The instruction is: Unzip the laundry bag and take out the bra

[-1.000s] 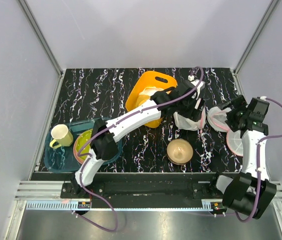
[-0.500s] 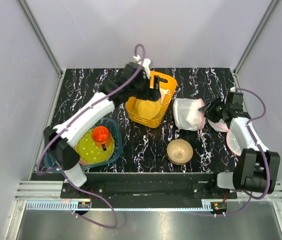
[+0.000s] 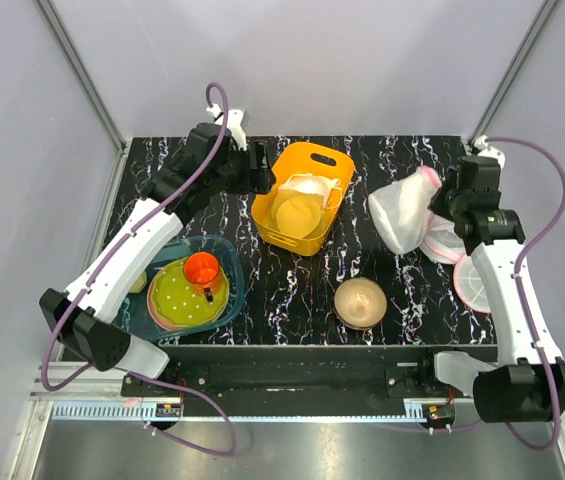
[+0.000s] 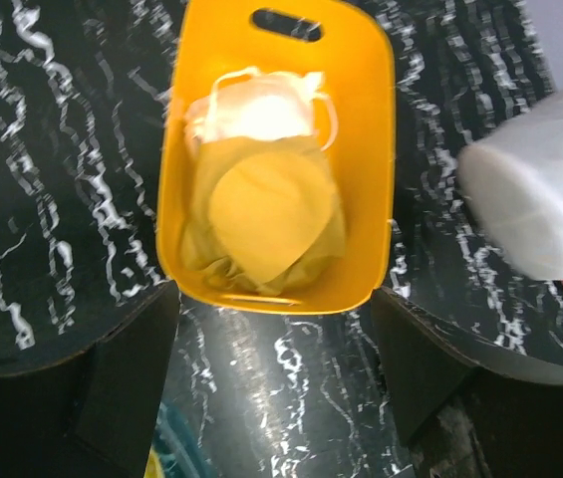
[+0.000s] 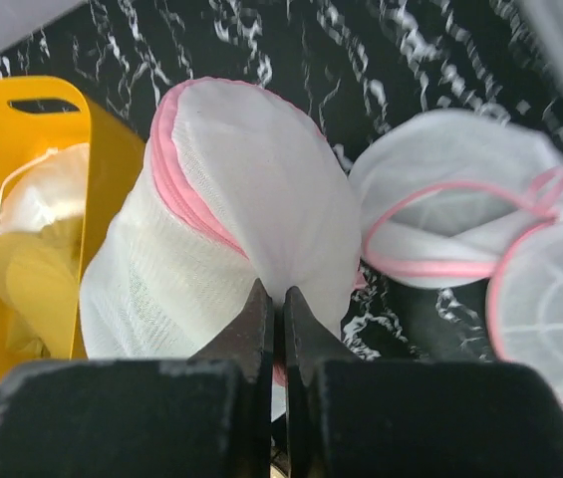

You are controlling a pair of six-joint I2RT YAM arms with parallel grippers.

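Observation:
The laundry bag (image 3: 402, 212) is a white mesh drum with pink zip trim, tilted up at the right of the orange basket. My right gripper (image 3: 449, 200) is shut on a pinch of its mesh (image 5: 273, 296). In the right wrist view the bag (image 5: 231, 219) fills the middle, pink trim facing up and left. My left gripper (image 3: 259, 170) hangs open at the basket's left rim. In the left wrist view this gripper (image 4: 276, 299) has nothing between its wide-apart fingers, and the bag (image 4: 545, 204) shows at the right edge. The bra is in the orange basket.
An orange basket (image 3: 314, 160) at the back centre holds yellow and white cloths. A tan bowl (image 3: 360, 301) sits near the front. A teal tray (image 3: 230, 300) at the left carries a green plate and an orange cup. Two flat pink-rimmed mesh discs (image 5: 460, 209) lie beside the right arm.
My right gripper has shut on the bag's mesh and the bag has tipped up. My left arm has swung away from the bag to the basket's left side.

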